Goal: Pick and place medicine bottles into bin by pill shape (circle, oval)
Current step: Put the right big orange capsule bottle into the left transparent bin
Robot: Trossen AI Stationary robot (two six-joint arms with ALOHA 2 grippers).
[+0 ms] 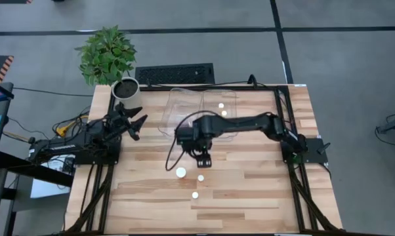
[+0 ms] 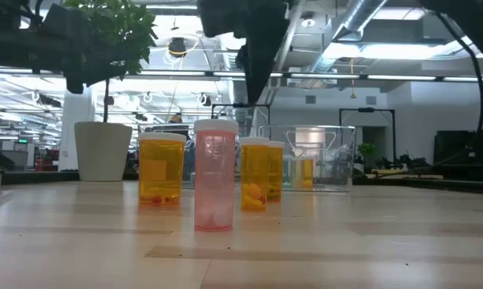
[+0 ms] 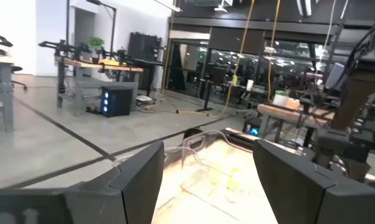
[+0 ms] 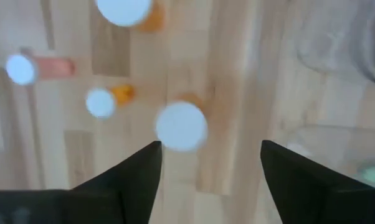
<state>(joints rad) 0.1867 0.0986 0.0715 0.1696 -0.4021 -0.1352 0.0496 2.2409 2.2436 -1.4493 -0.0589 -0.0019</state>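
Note:
Several medicine bottles with white caps stand upright on the wooden table [image 1: 250, 196]: a wide one [image 1: 181, 172], two narrow ones [image 1: 200, 177] [image 1: 195, 195] and another under my right gripper. The low view shows orange ones [image 2: 161, 170] [image 2: 253, 175] and a pink one [image 2: 215, 185]. Two more caps [image 1: 220, 105] [image 1: 224, 113] show inside the clear bins [image 1: 184, 105]. My right gripper [image 1: 202, 159] hangs open, pointing down, above the table between the bins and the bottles. One cap [image 4: 181, 126] lies below, just beyond its fingers. My left gripper [image 1: 137, 121] waits open at the left, raised.
A white plant pot [image 1: 126, 88] with a green plant stands at the table's far left corner. The clear bins [image 4: 337, 43] sit at the far middle. Bare wood spreads to the right of the bottles and along the near edge.

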